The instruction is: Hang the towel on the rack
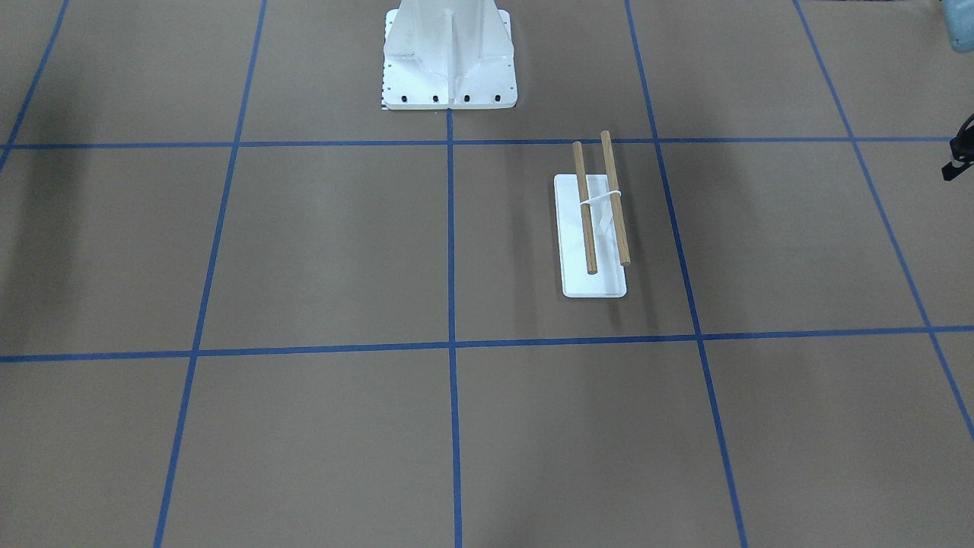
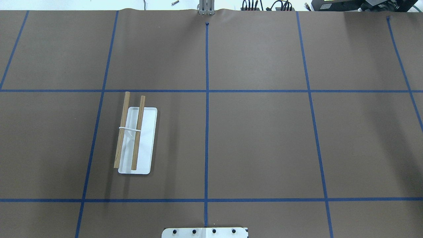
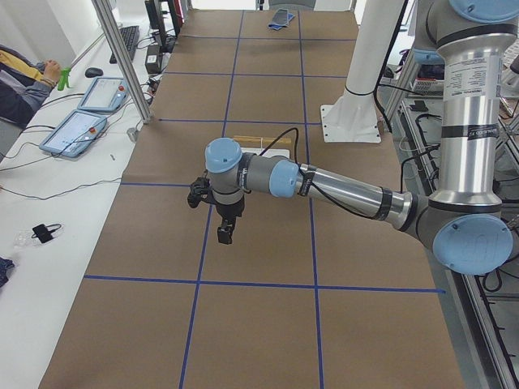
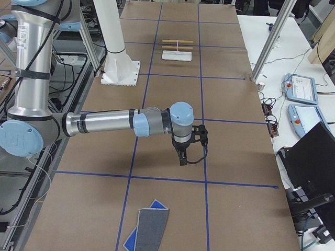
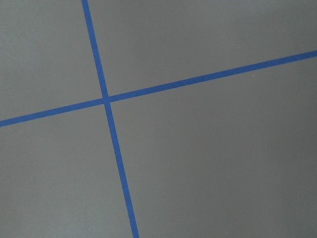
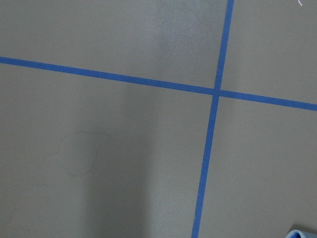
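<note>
The rack [image 2: 135, 138] stands on the table's left half, with a white base and two wooden dowels; it also shows in the front view [image 1: 593, 224] and both side views [image 3: 259, 144] [image 4: 177, 49]. The towel [image 4: 151, 227] lies flat at the table's right end, dark grey with a blue corner turned up; it shows far off in the exterior left view [image 3: 282, 18]. My left gripper [image 3: 225, 233] hangs above the table, in front of the rack. My right gripper [image 4: 181, 157] hangs above the table between rack and towel. I cannot tell whether either is open or shut.
The large white bolted pedestal [image 1: 449, 57] stands at the robot's side of the table. Blue tape lines cross the brown table cover [image 2: 257, 142]. Tablets [image 4: 299, 89] and a laptop [image 4: 314, 162] sit on a side bench. A seated person [image 3: 24, 81] is beside it.
</note>
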